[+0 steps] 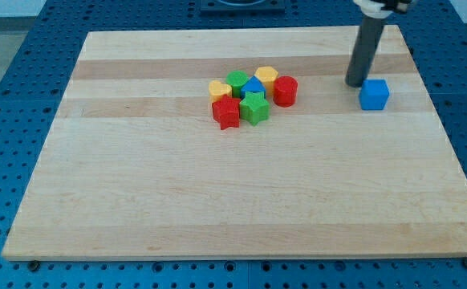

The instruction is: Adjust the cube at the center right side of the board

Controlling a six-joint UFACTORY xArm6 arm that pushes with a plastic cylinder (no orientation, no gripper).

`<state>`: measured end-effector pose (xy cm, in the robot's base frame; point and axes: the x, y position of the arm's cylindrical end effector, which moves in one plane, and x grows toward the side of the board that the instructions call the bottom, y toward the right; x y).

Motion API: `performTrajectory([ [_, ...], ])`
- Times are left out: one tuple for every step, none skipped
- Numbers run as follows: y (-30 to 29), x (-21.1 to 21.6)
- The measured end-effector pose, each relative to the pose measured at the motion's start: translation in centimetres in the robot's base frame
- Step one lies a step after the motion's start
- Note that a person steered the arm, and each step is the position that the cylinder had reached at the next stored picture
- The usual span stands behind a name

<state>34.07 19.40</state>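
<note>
My tip just left of blue cube; contact unclear. No hand; rod's top cut off.

This looks like a robotics lab or test bench: a pale wooden board with visible plank seams lies on a blue metal bench drilled with a regular grid of small holes, the sort of perforated mounting plate used for fixing experimental equipment. A straight dark grey rod comes down from the view's top onto the board, and small bright plastic blocks in red, green, yellow and blue sit there as plain test pieces. Nothing domestic or decorative shows around the board's edges.
</note>
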Motion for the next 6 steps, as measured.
performTrajectory([
  [0.6, 0.4],
  [0.6, 1.8],
  [0.6, 3.0],
  [0.6, 2.6],
  [0.0, 1.7],
  [-3.5, 2.2],
])
